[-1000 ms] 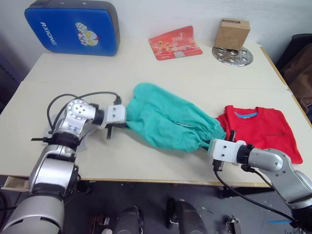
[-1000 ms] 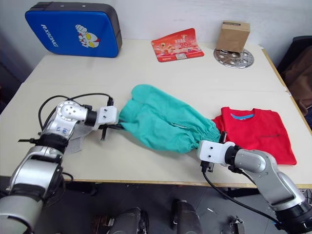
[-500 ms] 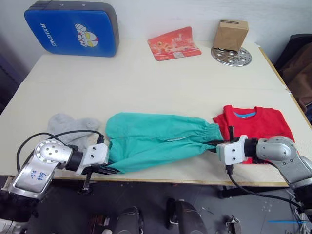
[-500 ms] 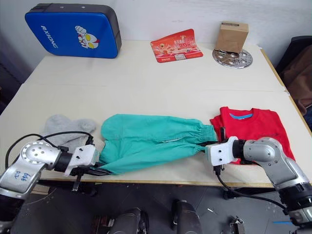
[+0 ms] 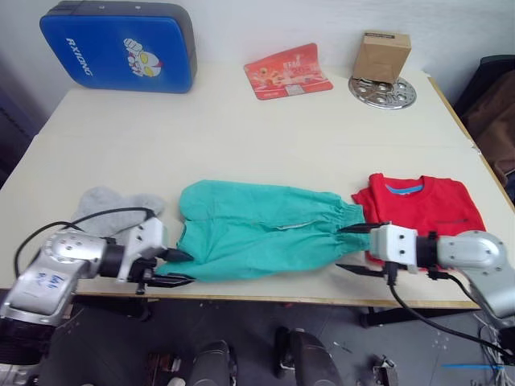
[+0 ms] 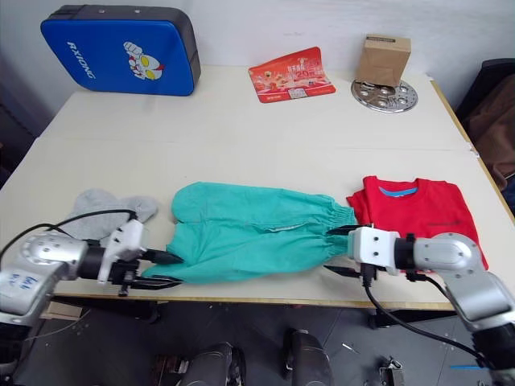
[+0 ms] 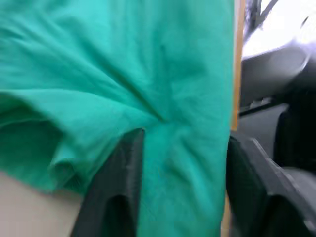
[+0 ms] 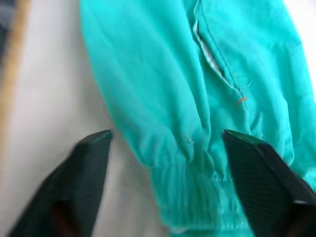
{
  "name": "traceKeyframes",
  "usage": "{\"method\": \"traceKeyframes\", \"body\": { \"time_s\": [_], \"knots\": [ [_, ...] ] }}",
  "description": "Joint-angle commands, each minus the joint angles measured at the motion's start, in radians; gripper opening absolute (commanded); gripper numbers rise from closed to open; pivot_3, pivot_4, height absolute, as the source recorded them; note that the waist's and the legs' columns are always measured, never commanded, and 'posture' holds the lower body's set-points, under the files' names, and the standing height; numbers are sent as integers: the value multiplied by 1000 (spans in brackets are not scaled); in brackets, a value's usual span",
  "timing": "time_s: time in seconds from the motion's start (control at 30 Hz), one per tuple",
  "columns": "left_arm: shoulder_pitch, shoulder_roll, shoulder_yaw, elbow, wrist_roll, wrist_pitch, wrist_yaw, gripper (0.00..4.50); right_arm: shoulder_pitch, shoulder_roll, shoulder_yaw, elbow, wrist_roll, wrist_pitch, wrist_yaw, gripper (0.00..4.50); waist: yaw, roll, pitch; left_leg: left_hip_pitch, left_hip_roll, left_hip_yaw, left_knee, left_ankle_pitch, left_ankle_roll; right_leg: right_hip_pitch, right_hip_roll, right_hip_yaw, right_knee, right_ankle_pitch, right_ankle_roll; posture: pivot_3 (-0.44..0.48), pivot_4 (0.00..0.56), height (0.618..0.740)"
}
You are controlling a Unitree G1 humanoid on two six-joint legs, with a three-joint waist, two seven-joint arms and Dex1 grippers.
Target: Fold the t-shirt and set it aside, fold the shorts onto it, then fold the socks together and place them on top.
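The teal-green shorts (image 5: 257,232) lie flat and stretched sideways near the table's front edge, waistband toward the right. My left gripper (image 5: 190,268) is open at the shorts' left leg end, and cloth (image 7: 173,98) shows between its fingers (image 7: 116,197). At the gathered waistband (image 8: 197,197), my right gripper (image 5: 339,248) is also open, its fingers either side of the cloth edge. The folded red t-shirt (image 5: 430,207) lies just right of the shorts, behind the right gripper. The grey socks (image 5: 113,206) rest left of the shorts, behind my left arm.
A blue padded case (image 5: 119,44) stands at the back left. At the back sit a red printed card (image 5: 287,71) and a cardboard box (image 5: 382,55) on a metal disc (image 5: 385,92). The table's front edge (image 5: 265,299) runs just below both grippers.
The shorts were pulled toward the front edge and spread flat. Both grippers, shut on the shorts' ends before, have opened and let go.
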Motion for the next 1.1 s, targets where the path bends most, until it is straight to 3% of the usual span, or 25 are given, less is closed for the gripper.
{"method": "traceKeyframes", "body": {
  "time_s": [0.03, 0.13, 0.23, 0.37, 0.5, 0.7, 0.73, 0.97, 1.1],
  "knots": [
    [-94, 57, 109, 9, -204, 200, -73, 3397, 56, -51, -149, -180, 229, 245, 9, 4500, 0, 0, 0, 0, 0, -1, 0, 0, 0, 0, 0, 0, 0, 0, 0, 0, 150, 740],
    [-254, 14, 108, 59, -276, 308, -19, 4354, 30, -41, -223, -274, 440, 440, -48, 4500, 2, 0, 0, 1, 0, -1, 0, 0, 0, 1, 0, 0, 0, 0, 0, 0, 150, 740],
    [-365, -79, 35, 121, -206, 271, 60, 4469, -74, 18, -199, -302, 539, 575, -163, 4500, 2, 0, 0, 1, -1, -1, 0, 0, -1, 2, 0, -1, 0, 0, 0, 0, 150, 740],
    [-476, -234, -175, 284, 33, 39, 128, 3503, -215, 144, -11, -267, 420, 663, -299, 3492, 1, 0, -1, 1, -1, 0, 0, 0, -2, 1, 2, 0, 1, 0, 0, 0, 150, 740],
    [-581, -385, -255, 488, 136, -113, 146, 2233, -282, 251, 165, -189, 235, 644, -350, 2098, 3, 0, -1, -1, -1, 1, 0, 1, -2, -1, 3, -1, 4, 0, 0, 0, 150, 740],
    [-665, -468, -326, 724, 273, -293, 134, 269, -289, 312, 310, -66, 13, 615, -391, 21, 1, 0, -1, -5, -2, 1, 0, 1, -1, -4, 3, -2, 2, 1, 1, 0, 150, 740],
    [-668, -466, -332, 760, 296, -326, 134, 20, -272, 303, 314, -57, -15, 602, -392, 0, 1, 0, -1, -6, -2, 2, 0, 1, -1, -4, 3, -2, 2, 1, 1, 0, 150, 740],
    [-715, -422, -293, 1029, 402, -506, 225, 20, -53, 196, 132, -190, 8, 615, -371, 0, 12, -2, -2, -3, -1, 0, 1, 1, -1, 0, 2, -3, 1, 1, 2, 0, 150, 740],
    [-757, -392, -208, 1062, 352, -505, 204, 20, 51, 144, -36, -308, 101, 642, -325, 0, 18, -2, -2, -1, -2, 0, 1, 0, 0, 1, 1, -2, 0, 1, 2, 0, 150, 740]
  ]
}}
